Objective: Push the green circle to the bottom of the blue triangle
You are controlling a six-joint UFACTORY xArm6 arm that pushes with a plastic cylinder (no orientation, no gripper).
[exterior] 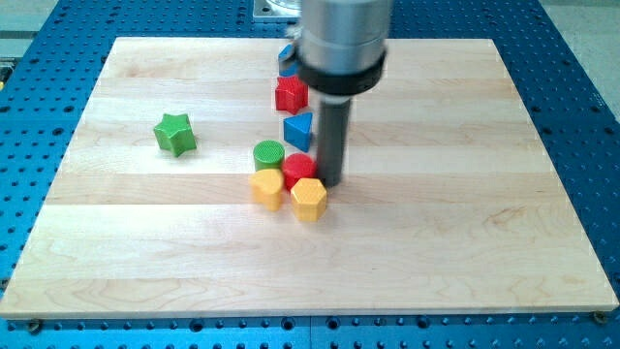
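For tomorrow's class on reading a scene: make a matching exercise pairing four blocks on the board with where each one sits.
Blocks:
1. green star
2. green circle
3. blue triangle
4. yellow hexagon

Places:
A. just below the red star
B. alone toward the view's left
C. nearest the view's bottom, below my tip
D. directly above the other yellow block

Pairs: 1-B, 2-D, 3-A, 4-C

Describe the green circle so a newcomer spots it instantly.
Start at the dark rod over the wooden board; my tip sits at a tight cluster near the middle. The green circle is that cluster's upper-left block, the only round green one; the green star stands alone farther left.
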